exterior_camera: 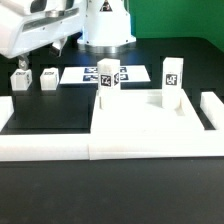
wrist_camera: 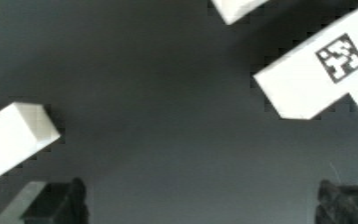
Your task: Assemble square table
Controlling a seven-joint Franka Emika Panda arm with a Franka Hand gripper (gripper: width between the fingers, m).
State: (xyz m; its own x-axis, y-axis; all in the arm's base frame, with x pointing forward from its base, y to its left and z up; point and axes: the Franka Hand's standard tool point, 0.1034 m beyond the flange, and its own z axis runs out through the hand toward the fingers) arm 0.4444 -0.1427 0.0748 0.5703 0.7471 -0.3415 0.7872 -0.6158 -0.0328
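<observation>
The square table's thick white slab (exterior_camera: 150,125) lies flat at the exterior view's right. Two white tagged legs (exterior_camera: 108,86) (exterior_camera: 172,80) stand upright on it. Two more small legs (exterior_camera: 20,80) (exterior_camera: 48,78) rest on the black table at the exterior view's left. My gripper (exterior_camera: 58,44) hangs low near those two loose legs. In the wrist view the gripper (wrist_camera: 202,205) is open, its dark fingertips (wrist_camera: 60,205) far apart with only bare table between them. A tagged white leg (wrist_camera: 327,75) lies ahead of the fingers, and another white piece (wrist_camera: 12,135) lies off to one side.
The marker board (exterior_camera: 85,75) lies flat behind the slab, in front of the robot's base (exterior_camera: 105,20). A low white border wall (exterior_camera: 50,148) runs along the front, with short ends at both sides (exterior_camera: 213,108). A white corner (wrist_camera: 238,8) shows at the wrist view's edge.
</observation>
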